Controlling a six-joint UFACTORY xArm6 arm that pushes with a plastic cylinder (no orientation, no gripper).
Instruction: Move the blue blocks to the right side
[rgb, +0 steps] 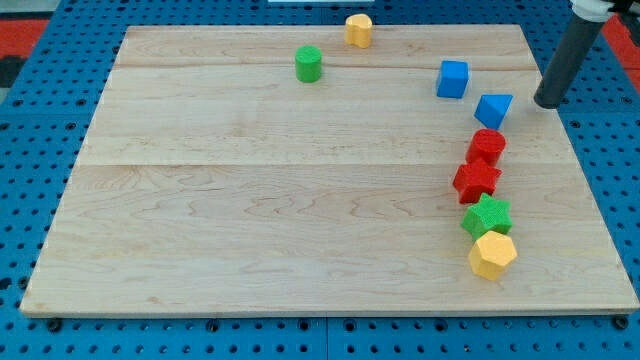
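A blue cube (452, 79) sits near the view's upper right on the wooden board (250, 200). A second blue block (493, 109), wedge-like, lies just below and right of it. My tip (549, 103) rests at the board's right edge, a short way right of the second blue block and apart from it. The dark rod rises toward the view's top right.
A column runs down the right side: a red block (487, 146), a red star (477, 181), a green star (487, 216), a yellow hexagon (492, 255). A green cylinder (309, 64) and a yellow block (358, 30) sit near the top.
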